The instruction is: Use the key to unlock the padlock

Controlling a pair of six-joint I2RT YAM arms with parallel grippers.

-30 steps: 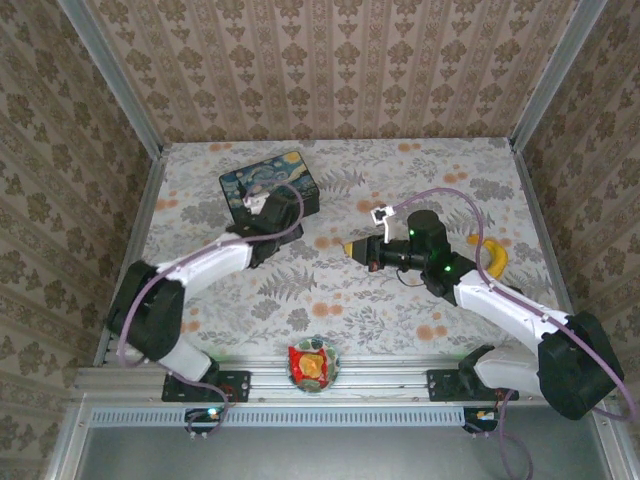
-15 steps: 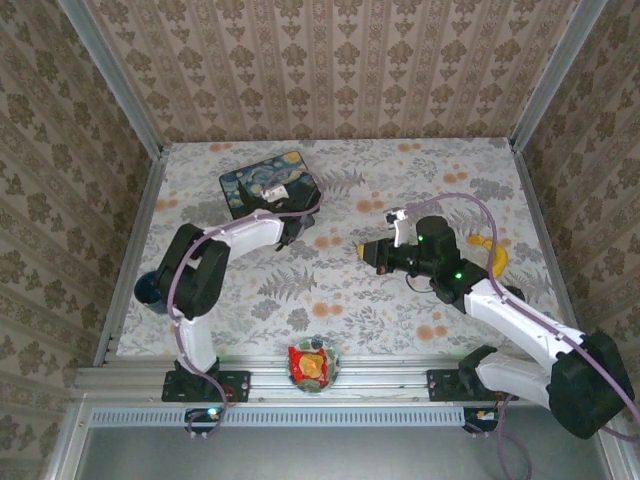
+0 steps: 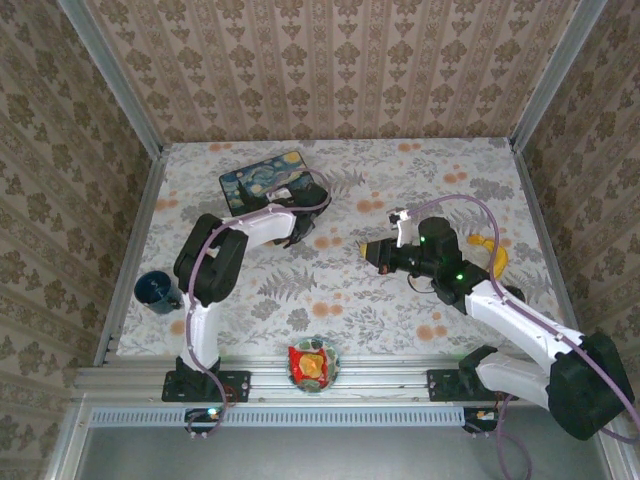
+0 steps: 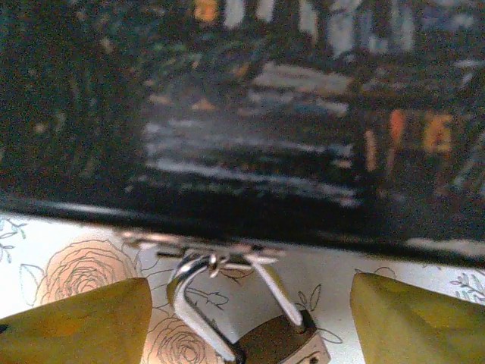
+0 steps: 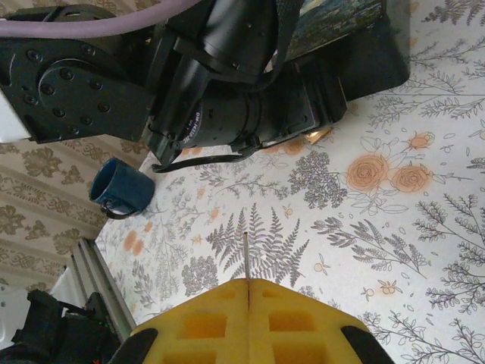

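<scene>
left wrist: padlock (image 4: 279, 346) at tin (image 4: 242, 114) edge

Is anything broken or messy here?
Nothing looks broken or spilled. The padlock sits slanted by the tin, its loop hooked through the tin's latch. The right tool pinches a thin key.

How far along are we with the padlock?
Done: right fingers are shut on the thin silver key. In hand: left fingers stand open either side of the tiny brass padlock hanging at the dark painted tin. Left: grip it, insert key, turn; the silver shackle looks closed.
</scene>
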